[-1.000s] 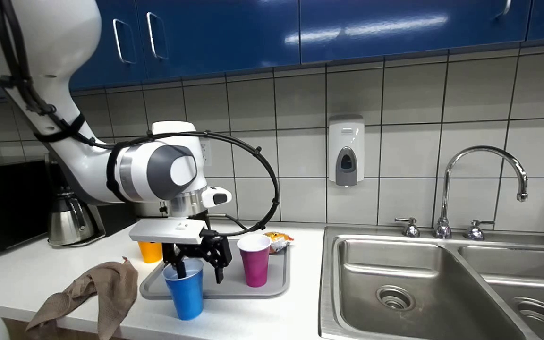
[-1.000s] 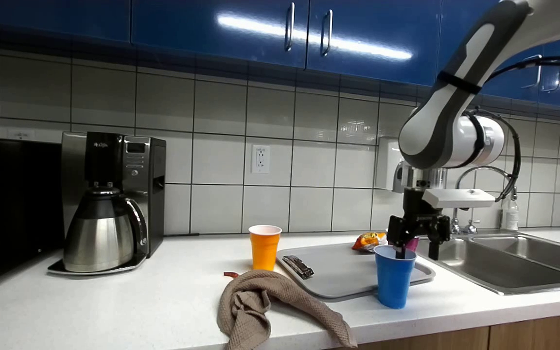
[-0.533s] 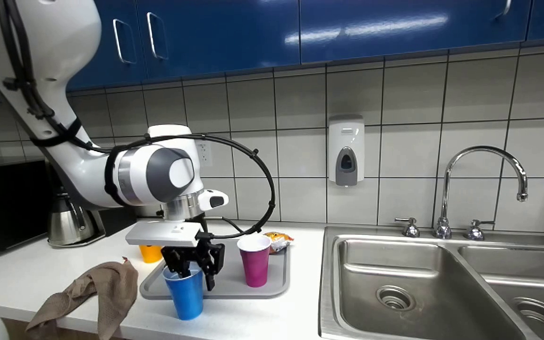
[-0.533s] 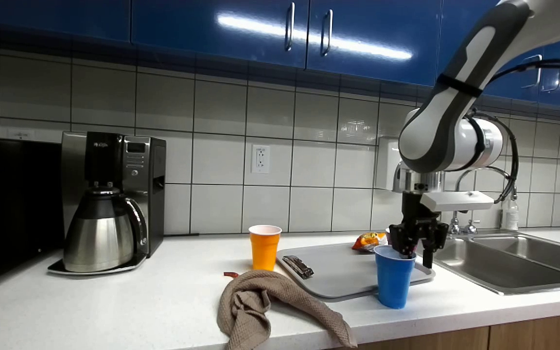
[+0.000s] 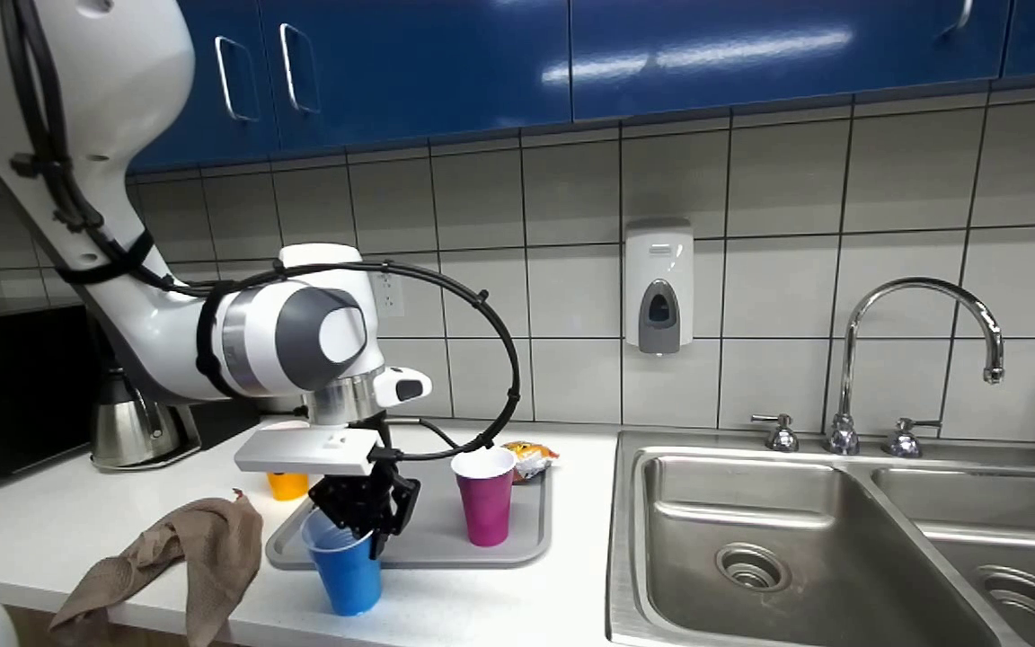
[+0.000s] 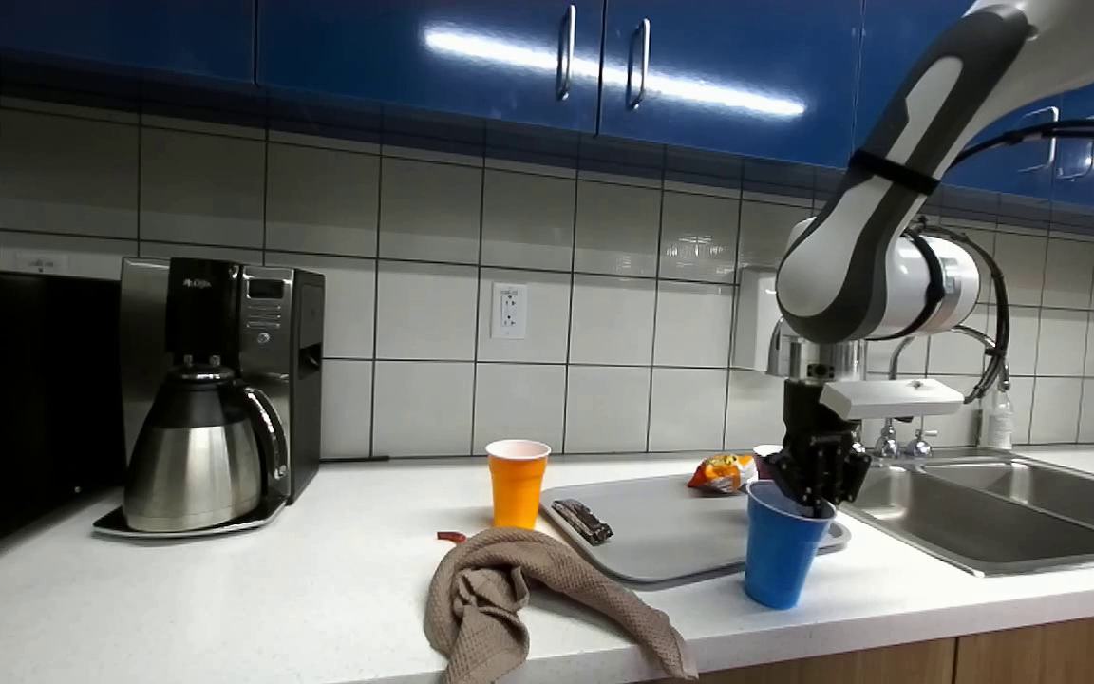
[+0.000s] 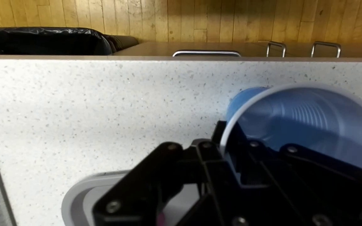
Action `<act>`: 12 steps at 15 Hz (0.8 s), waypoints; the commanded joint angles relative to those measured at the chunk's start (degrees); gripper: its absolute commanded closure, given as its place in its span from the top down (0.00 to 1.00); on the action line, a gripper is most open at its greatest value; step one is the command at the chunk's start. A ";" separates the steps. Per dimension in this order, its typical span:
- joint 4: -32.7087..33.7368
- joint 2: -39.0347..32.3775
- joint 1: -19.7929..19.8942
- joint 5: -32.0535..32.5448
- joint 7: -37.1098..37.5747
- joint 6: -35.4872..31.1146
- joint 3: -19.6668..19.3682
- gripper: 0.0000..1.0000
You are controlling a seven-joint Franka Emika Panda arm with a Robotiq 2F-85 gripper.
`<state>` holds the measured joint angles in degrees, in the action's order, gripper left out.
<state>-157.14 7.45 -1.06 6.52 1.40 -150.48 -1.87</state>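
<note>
A blue cup (image 5: 347,575) with a pale inside stands near the counter's front edge, leaning a little, in both exterior views. My gripper (image 7: 223,133) is shut on its wall at the rim. One finger is inside the cup and the other outside, with the white rim pinched between them in the wrist view. From above, the open mouth of the blue cup (image 7: 313,116) fills the right side, and no contents show in the visible part. Whether the cup's base presses on the counter I cannot tell. The fingertips are partly hidden by the cup in an exterior view (image 6: 780,565).
Behind the blue cup lies a grey tray (image 6: 661,541) bearing a magenta cup (image 5: 485,508), a snack bag (image 5: 531,460) and a dark wrapped bar (image 6: 582,521). An orange cup (image 6: 517,484), a brown towel (image 6: 509,608), a coffee maker (image 6: 267,380) and a sink (image 5: 724,503) are nearby.
The gripper has come down slightly and its fingers have gone from open to shut on the blue cup's wall. The cup has shifted a little and tipped slightly.
</note>
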 commanded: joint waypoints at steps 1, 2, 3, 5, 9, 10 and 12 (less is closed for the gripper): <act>-0.14 0.76 0.04 -2.94 -2.37 0.42 0.44 0.02; 0.04 0.94 -0.02 -3.60 -3.00 0.68 0.34 0.02; 0.31 0.90 -0.15 -4.34 -3.56 1.28 0.31 0.01; 0.60 1.14 -0.37 -6.04 -4.80 1.80 0.24 0.01; 1.75 1.65 -0.88 -8.53 -5.41 2.48 0.50 0.01; 2.12 1.83 -1.12 -9.29 -5.64 2.52 0.52 0.01; 3.07 1.73 -1.48 -10.37 -5.19 3.26 0.67 0.01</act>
<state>-155.56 7.72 -2.19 -1.41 -2.60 -150.17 -1.87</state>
